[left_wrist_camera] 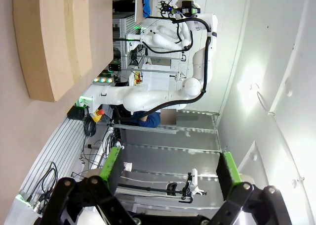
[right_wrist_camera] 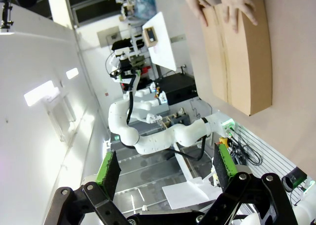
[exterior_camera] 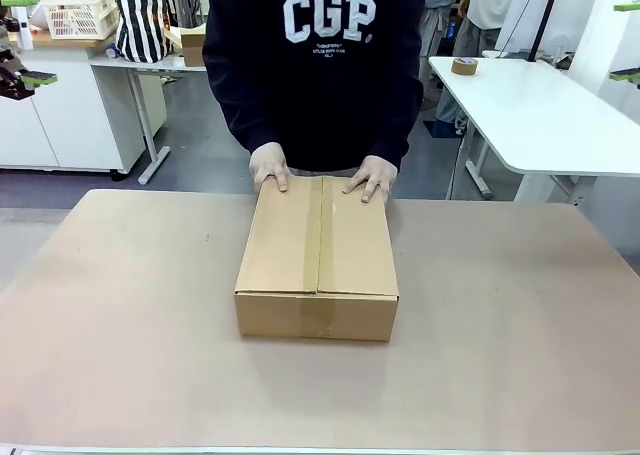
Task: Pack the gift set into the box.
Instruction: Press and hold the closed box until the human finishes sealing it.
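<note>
The box (exterior_camera: 317,258) lies in the middle of the tan table (exterior_camera: 120,335) with its flaps closed flat and a paler strip along the centre seam. A person in a dark sweatshirt stands at the far side, both hands (exterior_camera: 270,165) pressing on the box's far edge. The gift set is hidden. My left gripper (left_wrist_camera: 170,170) is open and empty, held high off to the left, the box (left_wrist_camera: 52,37) far from it. My right gripper (right_wrist_camera: 165,168) is also open and empty, away from the box (right_wrist_camera: 242,57). Green-padded fingers (exterior_camera: 38,78) show at the left edge and fingers (exterior_camera: 625,75) at the right edge.
A white table (exterior_camera: 540,115) with a tape roll (exterior_camera: 463,66) stands at the back right. At the back left are a white basket (exterior_camera: 80,10), a striped bag (exterior_camera: 140,25) and a small brown carton (exterior_camera: 190,43). Bare tabletop surrounds the box.
</note>
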Robot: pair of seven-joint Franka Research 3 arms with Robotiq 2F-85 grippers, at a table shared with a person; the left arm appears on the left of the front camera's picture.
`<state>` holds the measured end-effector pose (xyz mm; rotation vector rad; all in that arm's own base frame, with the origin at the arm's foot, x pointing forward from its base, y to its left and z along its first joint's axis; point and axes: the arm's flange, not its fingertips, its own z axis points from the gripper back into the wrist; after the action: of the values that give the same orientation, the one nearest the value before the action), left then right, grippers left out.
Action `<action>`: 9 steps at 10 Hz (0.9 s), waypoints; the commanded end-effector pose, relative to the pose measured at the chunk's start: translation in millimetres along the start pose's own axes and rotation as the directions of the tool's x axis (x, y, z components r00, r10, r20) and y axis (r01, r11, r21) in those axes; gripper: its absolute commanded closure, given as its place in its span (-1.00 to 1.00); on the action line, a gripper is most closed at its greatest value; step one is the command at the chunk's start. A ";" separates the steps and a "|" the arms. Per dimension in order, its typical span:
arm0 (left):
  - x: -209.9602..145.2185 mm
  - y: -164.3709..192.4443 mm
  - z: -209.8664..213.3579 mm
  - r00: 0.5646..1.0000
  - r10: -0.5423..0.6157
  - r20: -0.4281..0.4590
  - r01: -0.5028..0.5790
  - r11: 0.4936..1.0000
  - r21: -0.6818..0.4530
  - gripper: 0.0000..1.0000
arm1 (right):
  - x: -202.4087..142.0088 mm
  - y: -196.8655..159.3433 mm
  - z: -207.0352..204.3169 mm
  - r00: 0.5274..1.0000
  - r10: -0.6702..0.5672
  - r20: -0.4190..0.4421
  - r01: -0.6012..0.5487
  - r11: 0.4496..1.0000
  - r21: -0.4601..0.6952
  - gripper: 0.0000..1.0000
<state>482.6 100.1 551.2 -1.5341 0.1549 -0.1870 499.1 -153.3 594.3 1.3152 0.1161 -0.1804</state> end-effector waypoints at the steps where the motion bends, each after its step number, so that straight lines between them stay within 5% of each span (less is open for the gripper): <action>1: -5.7 -2.6 6.5 1.000 -0.007 0.001 0.007 1.000 -0.019 -1.00 | -2.0 1.0 -2.5 1.000 -0.002 -0.005 0.002 1.000 -0.014 -1.00; 9: -5.7 -2.6 6.5 1.000 -0.007 0.001 0.007 1.000 -0.019 -1.00 | -2.0 1.0 -2.5 1.000 -0.002 -0.005 0.002 1.000 -0.014 -1.00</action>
<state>482.6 100.1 551.2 -1.5341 0.1549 -0.1870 499.1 -153.3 594.3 1.3152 0.1161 -0.1804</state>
